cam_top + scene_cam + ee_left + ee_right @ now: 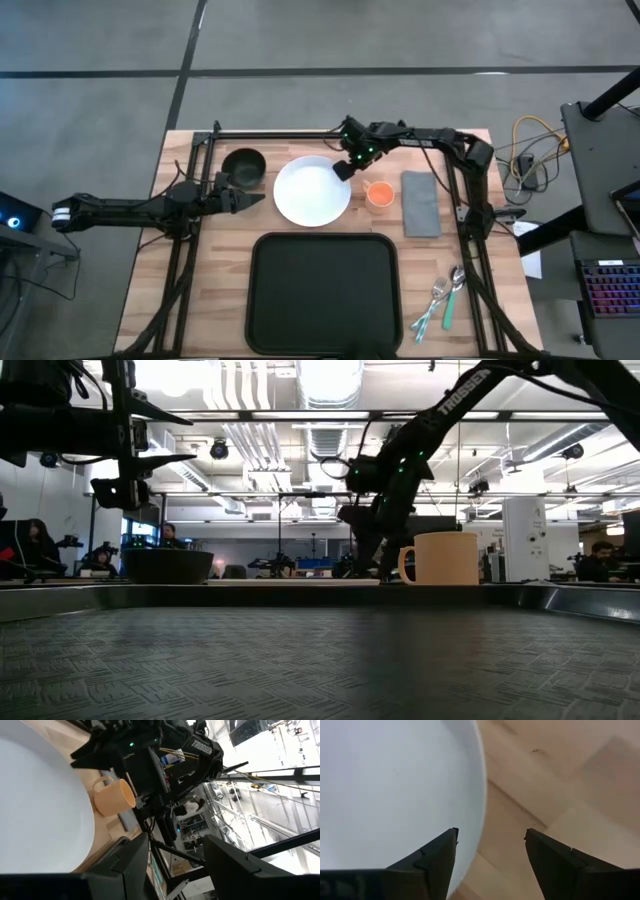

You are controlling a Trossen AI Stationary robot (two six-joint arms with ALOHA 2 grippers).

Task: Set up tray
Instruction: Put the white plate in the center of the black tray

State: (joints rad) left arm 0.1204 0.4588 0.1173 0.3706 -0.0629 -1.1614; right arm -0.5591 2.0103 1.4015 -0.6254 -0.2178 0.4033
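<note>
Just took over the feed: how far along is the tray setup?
Nothing is loaded: the tray is bare. The right gripper, open, straddles the white plate's rim; the left gripper sits open beside it. Plate, bowl, cup, napkin and cutlery remain.

Tray (325, 292) bare (open access), plate (312, 191), cup (379, 195) crowd behind

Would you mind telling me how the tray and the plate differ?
The tray is black and rectangular with rounded corners; the plate is white and round. The tray is larger than the plate. The right gripper is at the plate's rim, jaws open; no gripper is near the tray. Both lie flat on the table, holding nothing.
</note>
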